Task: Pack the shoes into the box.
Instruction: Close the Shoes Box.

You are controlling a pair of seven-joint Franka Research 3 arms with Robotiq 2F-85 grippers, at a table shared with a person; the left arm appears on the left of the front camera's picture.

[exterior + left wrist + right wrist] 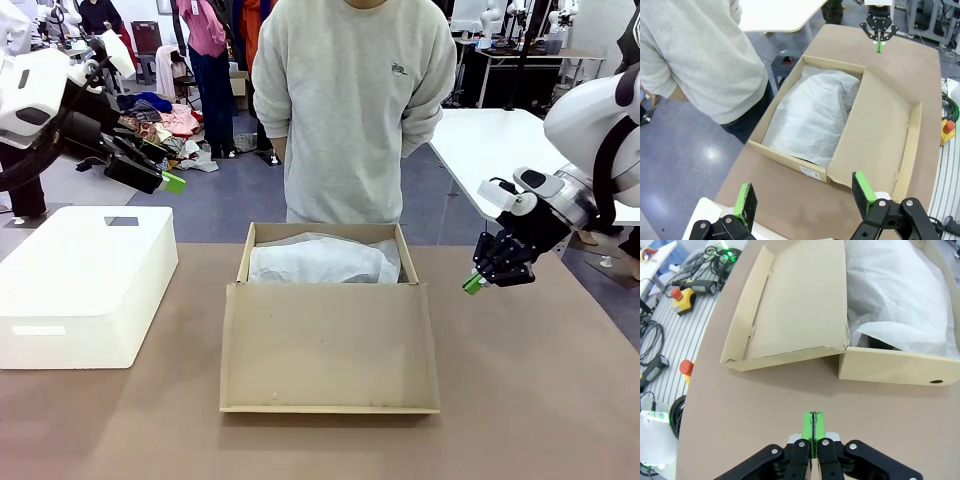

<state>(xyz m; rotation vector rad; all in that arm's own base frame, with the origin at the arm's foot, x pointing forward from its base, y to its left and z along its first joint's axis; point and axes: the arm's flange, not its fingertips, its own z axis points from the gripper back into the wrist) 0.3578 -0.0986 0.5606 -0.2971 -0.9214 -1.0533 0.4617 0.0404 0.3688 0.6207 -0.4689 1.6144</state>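
The right pincer [813, 427] has its green pads pressed flat together with nothing between them, and hangs above the table. The left pincer [804, 192] stands at full spread, empty, high and well back from the work.

Just ahead of the right pincer's tips lies the shallow tan cardboard shoebox [890, 365]. Its hinged lid flap [795, 305] is laid out flat on the table. Crumpled white tissue paper [895, 290] mounds inside the box. Whether the shoes lie beneath it cannot be told.

Judgement: the cardboard is light, thin-walled and apt to buckle – the lid is best taken at its free long edge. The tissue is soft and would tear readily.

Beyond the box stands a person in a grey sweatshirt [350, 100]. The surface is a matt brown tabletop [765, 405] – fair friction expected. A white plastic block [85, 280] sits below the left pincer. The room is a workshop, with cables past the table's edge.
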